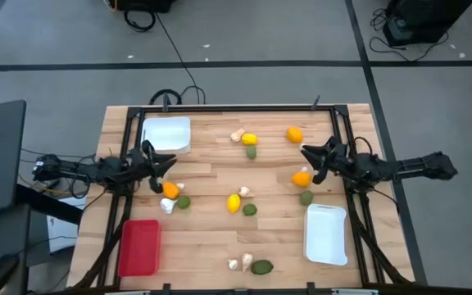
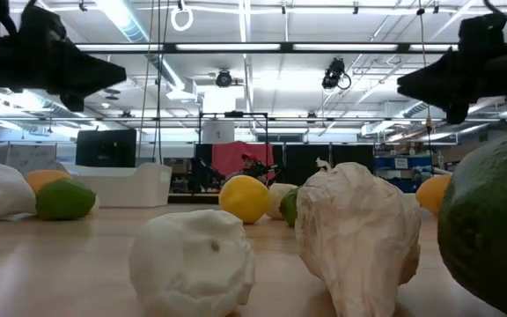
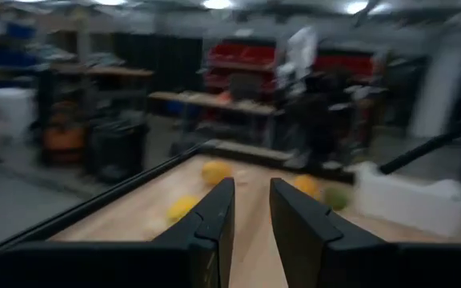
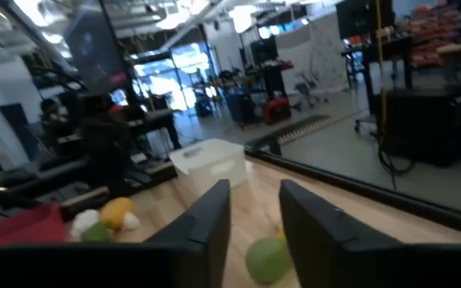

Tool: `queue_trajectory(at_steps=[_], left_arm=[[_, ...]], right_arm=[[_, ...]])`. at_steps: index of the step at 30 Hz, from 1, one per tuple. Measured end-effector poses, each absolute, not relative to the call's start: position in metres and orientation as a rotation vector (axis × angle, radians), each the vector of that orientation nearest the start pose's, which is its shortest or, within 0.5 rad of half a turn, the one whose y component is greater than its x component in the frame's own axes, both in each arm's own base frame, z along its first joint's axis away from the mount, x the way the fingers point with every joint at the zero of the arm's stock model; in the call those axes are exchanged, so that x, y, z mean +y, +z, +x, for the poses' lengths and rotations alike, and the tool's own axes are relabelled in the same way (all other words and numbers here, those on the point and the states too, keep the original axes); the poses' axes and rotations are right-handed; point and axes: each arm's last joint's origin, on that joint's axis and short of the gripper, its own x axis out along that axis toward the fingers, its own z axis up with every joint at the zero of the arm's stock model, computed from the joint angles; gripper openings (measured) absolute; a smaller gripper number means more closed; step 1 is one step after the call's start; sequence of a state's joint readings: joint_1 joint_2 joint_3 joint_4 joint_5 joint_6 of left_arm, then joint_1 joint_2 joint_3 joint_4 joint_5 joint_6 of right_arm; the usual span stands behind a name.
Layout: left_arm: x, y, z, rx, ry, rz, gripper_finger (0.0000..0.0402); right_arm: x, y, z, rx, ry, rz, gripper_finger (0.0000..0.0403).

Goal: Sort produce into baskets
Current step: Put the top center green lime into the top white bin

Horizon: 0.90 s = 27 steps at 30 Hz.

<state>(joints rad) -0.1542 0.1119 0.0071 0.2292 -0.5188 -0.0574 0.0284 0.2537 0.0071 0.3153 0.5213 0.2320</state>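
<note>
Produce lies scattered on the wooden table: orange fruits (image 1: pixel 170 189) (image 1: pixel 301 177) (image 1: pixel 294 134), yellow ones (image 1: pixel 233 203) (image 1: pixel 250 139), green ones (image 1: pixel 261 266) (image 1: pixel 306 197) and whitish garlic pieces (image 1: pixel 166 206) (image 1: pixel 238 135). One white basket (image 1: pixel 166 133) sits far left, a red basket (image 1: pixel 139 247) near left and another white basket (image 1: pixel 326 233) near right. My left gripper (image 1: pixel 170 161) (image 3: pixel 252 182) hovers partly open above the table's left side, just beyond an orange fruit. My right gripper (image 1: pixel 306 150) (image 4: pixel 254 186) hovers at the right, its fingers slightly apart with nothing between them.
A black frame rail (image 1: pixel 236 109) runs along the table's far edge and down both sides. Close to the low camera lie two garlic pieces (image 2: pixel 192 260) (image 2: pixel 359 233) and a green fruit (image 2: pixel 491 229). The strip between the middle fruits and the near edge holds those garlic pieces and that green fruit.
</note>
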Motion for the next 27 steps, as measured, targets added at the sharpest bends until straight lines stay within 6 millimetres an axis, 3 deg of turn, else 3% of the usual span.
queue_trajectory(at_steps=[6,12,19,27], left_arm=[[0.006,0.185,0.118,-0.014,0.457,-0.088,0.0117],[0.008,0.195,0.147,0.131,0.468,-0.091,0.0149],[0.013,0.211,0.190,0.240,0.510,-0.074,0.0158],[0.014,0.219,0.230,0.298,0.508,-0.056,0.0158]], right_arm=[[-0.023,0.166,0.122,-0.078,-0.569,0.303,0.0207],[-0.030,0.163,0.134,-0.062,-0.547,0.337,0.0252],[-0.033,0.171,0.160,0.039,-0.503,0.347,0.0265],[-0.040,0.185,0.204,0.143,-0.525,0.333,0.0265]])
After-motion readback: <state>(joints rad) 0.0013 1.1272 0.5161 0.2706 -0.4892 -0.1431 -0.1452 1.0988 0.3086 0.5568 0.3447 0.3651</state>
